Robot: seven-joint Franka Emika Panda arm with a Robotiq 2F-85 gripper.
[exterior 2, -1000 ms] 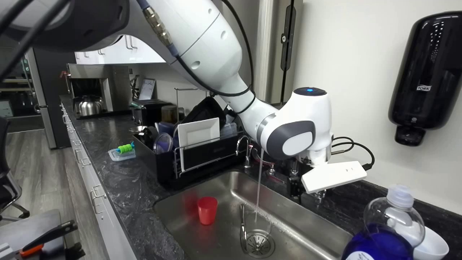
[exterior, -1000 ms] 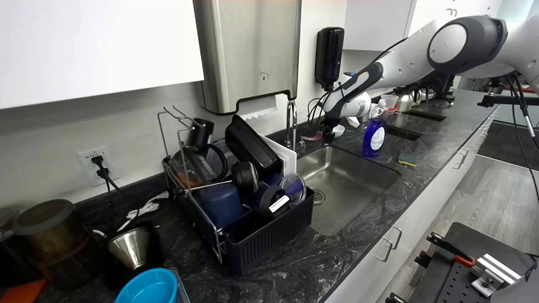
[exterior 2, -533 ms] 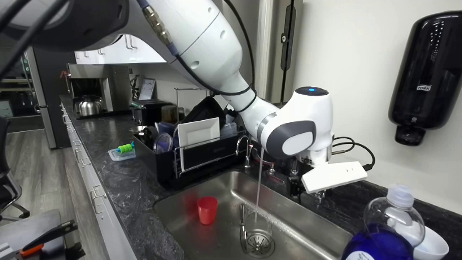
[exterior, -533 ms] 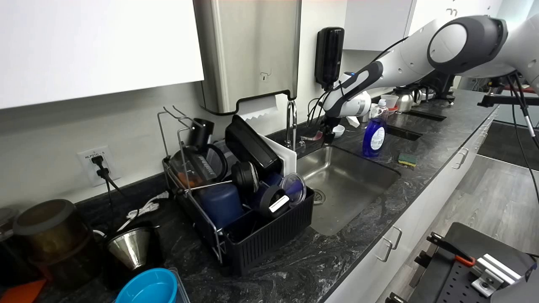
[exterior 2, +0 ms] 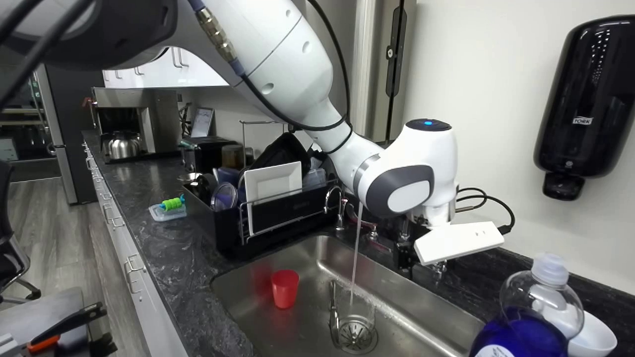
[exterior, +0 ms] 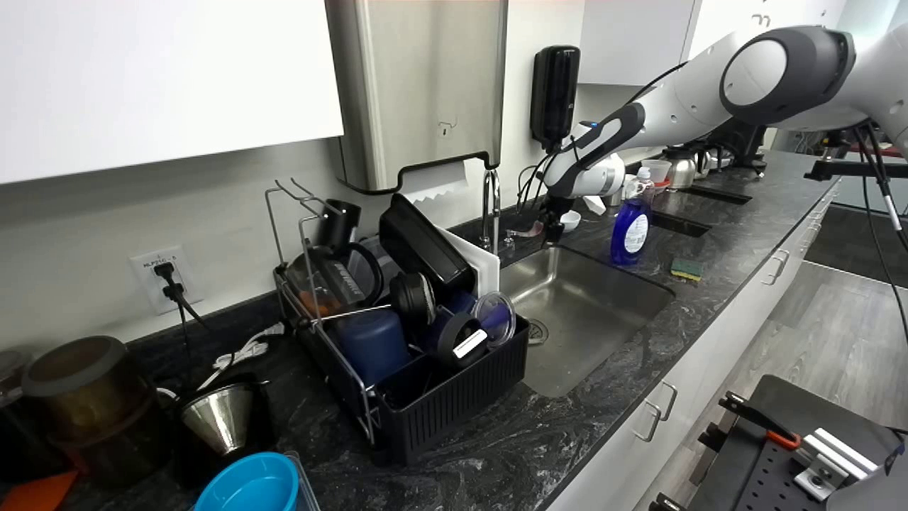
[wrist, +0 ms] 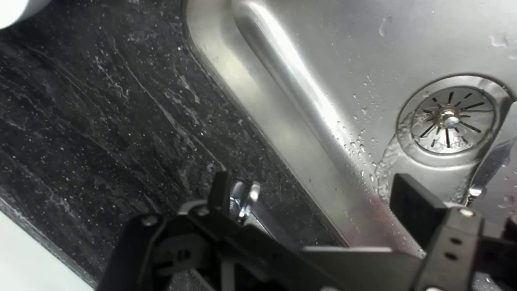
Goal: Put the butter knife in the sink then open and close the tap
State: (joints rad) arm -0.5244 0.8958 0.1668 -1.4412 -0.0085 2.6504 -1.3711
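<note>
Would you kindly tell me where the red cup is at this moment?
In an exterior view, the red cup stands in the sink, to the left of the butter knife and the drain.

Water [exterior 2: 355, 258] is running into the sink [exterior 2: 310, 315]; arm [exterior 2: 307, 89] blocks my view of where it starts. Red cup [exterior 2: 285, 289] upright in the sink, butter knife [exterior 2: 334, 311] lying in the sink, just beside the drain [exterior 2: 355, 335]. Gripper [exterior 2: 407, 264] sits low at the sink's wall-side edge, fingers fully open. Dish rack [exterior 2: 285, 214] beside sink's far end, soap bottle [exterior 2: 530, 317] by its near end.
</note>
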